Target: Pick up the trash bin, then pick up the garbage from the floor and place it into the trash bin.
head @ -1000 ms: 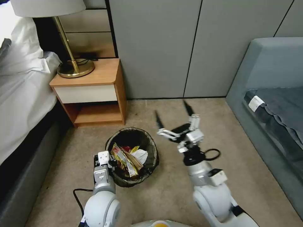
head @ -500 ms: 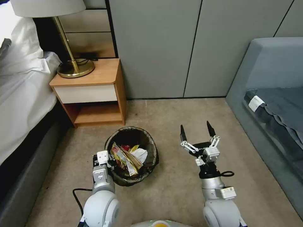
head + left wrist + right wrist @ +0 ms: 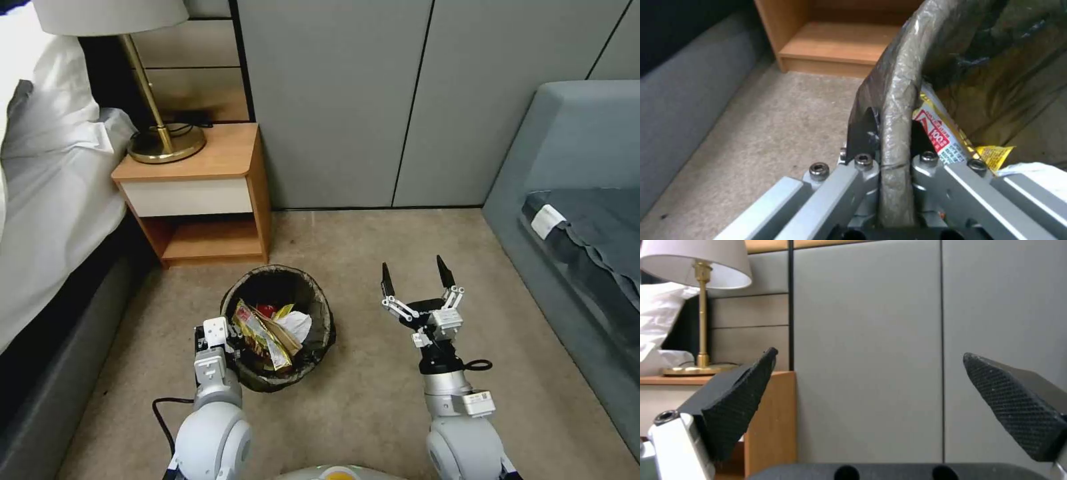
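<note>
The trash bin (image 3: 320, 308) is a small round bin lined with a dark bag. It hangs just above the carpet, left of centre in the head view. Inside lies the garbage (image 3: 270, 327): a yellow wrapper, a red piece and white tissue. My left gripper (image 3: 223, 340) is shut on the bin's left rim (image 3: 898, 100), one finger inside and one outside. A yellow wrapper (image 3: 947, 136) shows just inside the rim. My right gripper (image 3: 413, 280) stands open and empty over bare carpet to the bin's right, with its fingertips (image 3: 738, 406) spread wide toward the wall.
A wooden nightstand (image 3: 200, 193) with a brass lamp (image 3: 157, 87) stands behind the bin. A bed (image 3: 47, 200) runs along the left. A grey sofa (image 3: 573, 200) fills the right side. Grey wall panels (image 3: 373, 100) close the back. Open carpet (image 3: 360, 240) lies between.
My right arm has drawn back from beside the bin toward me and to the right, still open. The view has shifted slightly. The left gripper keeps hold of the bin.
</note>
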